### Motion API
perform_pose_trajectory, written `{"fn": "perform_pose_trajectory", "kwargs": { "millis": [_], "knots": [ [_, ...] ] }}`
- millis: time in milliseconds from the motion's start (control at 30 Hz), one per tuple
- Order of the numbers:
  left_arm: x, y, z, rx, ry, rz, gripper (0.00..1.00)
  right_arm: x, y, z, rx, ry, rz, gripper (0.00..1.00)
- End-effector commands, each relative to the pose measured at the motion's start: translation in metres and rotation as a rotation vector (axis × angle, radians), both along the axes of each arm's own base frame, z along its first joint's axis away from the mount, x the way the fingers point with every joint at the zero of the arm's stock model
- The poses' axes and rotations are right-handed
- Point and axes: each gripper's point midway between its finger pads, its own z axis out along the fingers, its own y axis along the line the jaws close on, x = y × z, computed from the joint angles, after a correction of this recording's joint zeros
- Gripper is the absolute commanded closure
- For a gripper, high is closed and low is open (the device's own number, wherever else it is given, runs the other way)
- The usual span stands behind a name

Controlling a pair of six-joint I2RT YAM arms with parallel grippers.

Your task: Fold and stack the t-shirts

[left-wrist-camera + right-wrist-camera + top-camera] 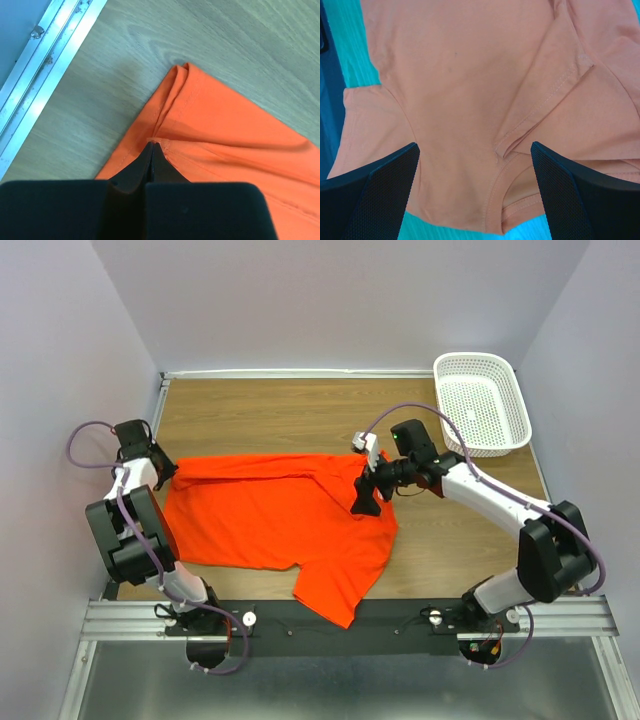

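Top external: wood tbl (300,410), orange t-shirt (260,515), pale walls (330,300), basket (485,405) far-R.

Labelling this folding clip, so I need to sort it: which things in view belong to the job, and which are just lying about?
Job: bright orange short-sleeved cotton t-shirt; left gripper, jaws shut on its edge; right gripper, jaws open over it.
Lying about: white perforated plastic basket, far right on the wooden table.

Robotics laboratory test cell. Wood-grain surface (280,410) enclosed on three sides by plain pale partition walls (340,300). Slotted aluminium extrusion rail (340,618) fixed along the near edge, carrying a left arm (135,535) and a right arm (500,502), both white-and-black, with exposed purple cabling (78,435) looping between joints.
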Motion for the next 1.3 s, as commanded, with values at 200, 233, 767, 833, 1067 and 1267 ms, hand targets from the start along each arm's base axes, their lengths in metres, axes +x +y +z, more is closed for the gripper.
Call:
{"fn": "perform_pose_trajectory", "kwargs": {
  "millis": [200, 233, 767, 833, 1067, 1267],
  "knots": [
    [0.001, 0.005, -0.01, 0.007, 0.01, -0.001, 1.0, 0.055, 0.003, -0.045, -0.183, -0.073, -0.024, 0.01],
    [0.002, 0.005, -0.007, 0.01, 0.003, -0.002, 1.0, 0.06, 0.006, -0.047, -0.195, -0.075, -0.034, 0.02],
    [0.004, -0.005, 0.015, 0.008, -0.096, -0.041, 1.0, 0.079, 0.029, -0.074, -0.23, 0.024, -0.112, 0.14],
    [0.003, -0.006, 0.015, 0.009, -0.095, -0.042, 1.0, 0.093, 0.037, -0.075, -0.226, 0.014, -0.122, 0.14],
    [0.003, -0.009, 0.017, 0.007, -0.109, -0.055, 1.0, 0.113, 0.056, -0.08, -0.199, 0.049, -0.148, 0.14],
    [0.004, -0.012, 0.021, -0.004, -0.132, -0.069, 1.0, 0.109, 0.055, -0.091, -0.208, 0.077, -0.145, 0.23]
  ]
}}
